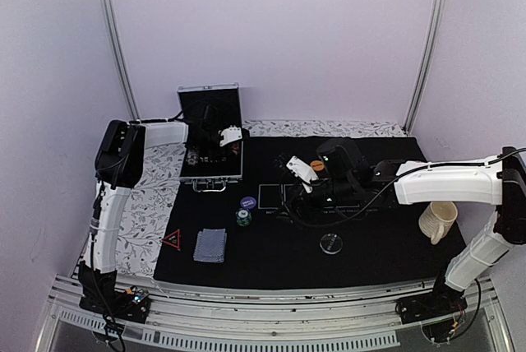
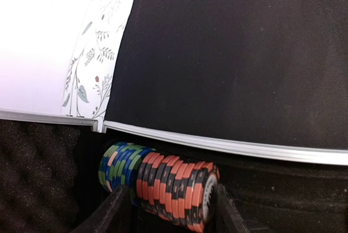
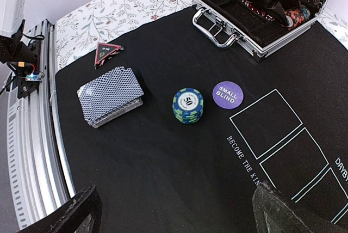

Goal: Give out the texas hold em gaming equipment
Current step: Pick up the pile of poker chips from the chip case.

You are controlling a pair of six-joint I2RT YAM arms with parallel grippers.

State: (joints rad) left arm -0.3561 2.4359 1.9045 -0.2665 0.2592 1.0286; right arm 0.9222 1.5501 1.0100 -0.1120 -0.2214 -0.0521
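Roughly midway, as a judgement. Already out on the mat [image 3: 179, 178], below the right jaws: deck [image 3: 110, 96], green chip stack [image 3: 188, 105] near it, purple small-blind disc [image 3: 227, 94] just beside that stack, red triangle [image 3: 108, 53] beyond the deck at the mat's edge. Clear disc [image 1: 332, 243] lying apart, back toward the right arm's base (visible from the top view only). Probably left to do: more chips, judging by the rolls in the open case [image 1: 209, 101], namely a red-black roll [image 2: 174, 195] and a blue-green roll [image 2: 120, 163] end to end in one slot, right at the left jaws. Left jaws about half spread, down in the case, straddling the red-black roll from end to end. Impossible to tell whether pressing on it or just short of contact. Right jaws spread fully, empty, hanging above the mat with the green stack and purple disc just ahead and the deck off to one side. Touching nothing.
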